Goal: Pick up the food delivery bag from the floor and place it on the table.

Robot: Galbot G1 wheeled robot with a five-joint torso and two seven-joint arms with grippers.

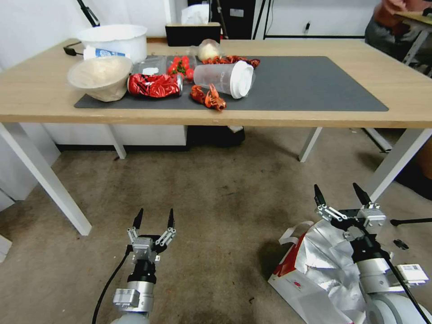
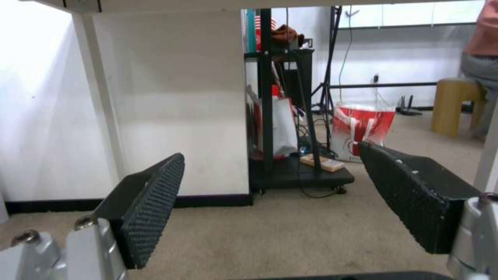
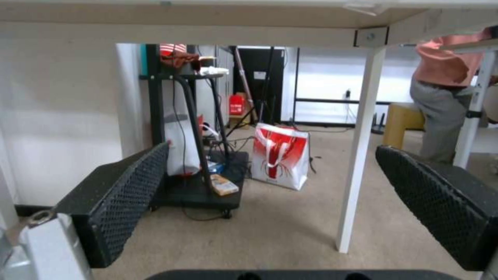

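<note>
The food delivery bag (image 1: 315, 265) lies tipped on the floor (image 1: 216, 189) at the lower right, its silver foil lining facing up and a white handle (image 1: 294, 231) sticking out. My right gripper (image 1: 337, 193) hangs open just over the bag's far end, nothing between its fingers. My left gripper (image 1: 154, 219) is open above bare floor, well to the bag's left. The table (image 1: 315, 115) with its dark grey mat (image 1: 306, 85) stands ahead. In the wrist views both the left gripper (image 2: 270, 151) and the right gripper (image 3: 272, 147) point under the tabletop with jaws wide.
Bowls (image 1: 101, 76), a tipped plastic cup (image 1: 225, 78), a crushed red can (image 1: 155, 85) and food scraps crowd the mat's left half. White table legs (image 1: 49, 184) (image 1: 396, 157) flank the floor. A black cart (image 3: 197, 186) and another red-and-white bag (image 3: 280, 155) stand beyond.
</note>
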